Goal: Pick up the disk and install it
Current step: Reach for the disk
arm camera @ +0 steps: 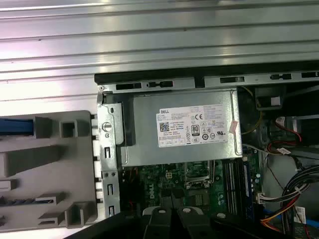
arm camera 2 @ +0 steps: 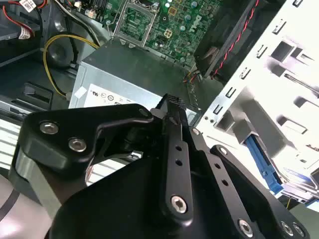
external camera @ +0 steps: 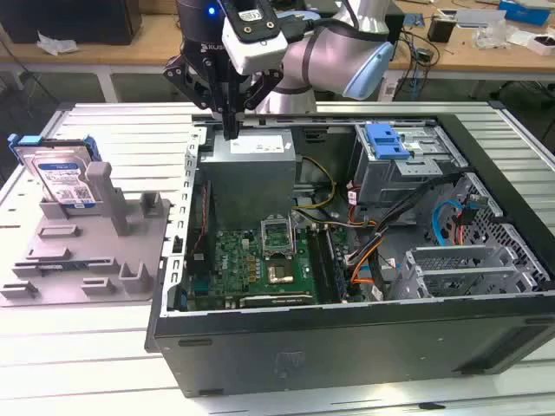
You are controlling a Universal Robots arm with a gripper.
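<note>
Closest to me, the open computer case sits on the bench, and the pincer hangs just above its grey power-supply box, fingers seemingly pressed together on nothing, though the angle is poor. Well apart, at the exterior view's left, the disk stands on edge in a grey fixture, long axis roughly upright and leaning a little, label facing the front. I'd worry that an off-centre pinch could tip the leaning drive from its slot, or that low travel could clip the case rim.
</note>
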